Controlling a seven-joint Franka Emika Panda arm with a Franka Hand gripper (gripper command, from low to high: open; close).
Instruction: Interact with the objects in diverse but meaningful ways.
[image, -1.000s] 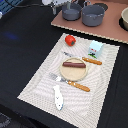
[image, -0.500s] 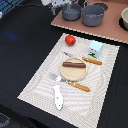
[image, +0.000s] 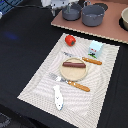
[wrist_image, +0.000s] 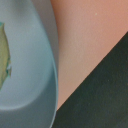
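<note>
My gripper (image: 61, 6) hangs at the back of the exterior view, just above a grey pot (image: 71, 13) on a tan board (image: 107, 31); its fingers are too blurred to read. A larger grey saucepan (image: 93, 15) stands beside that pot. The wrist view shows a grey-blue vessel (wrist_image: 35, 75) very close, with something yellow-green (wrist_image: 4, 50) inside, and no fingers. On the striped placemat (image: 40, 82) lie a red tomato (image: 70, 39), a light blue carton (image: 95, 48), a white-and-blue fish (image: 58, 97) and a brown sausage (image: 73, 63) on the wooden plate (image: 75, 74).
An orange-handled fork (image: 70, 82) lies in front of the plate and an orange-handled knife (image: 90, 60) behind it. A pale bowl (image: 124, 20) sits at the board's end on the exterior view's right. Black cloth (image: 25, 45) covers the table around the mat.
</note>
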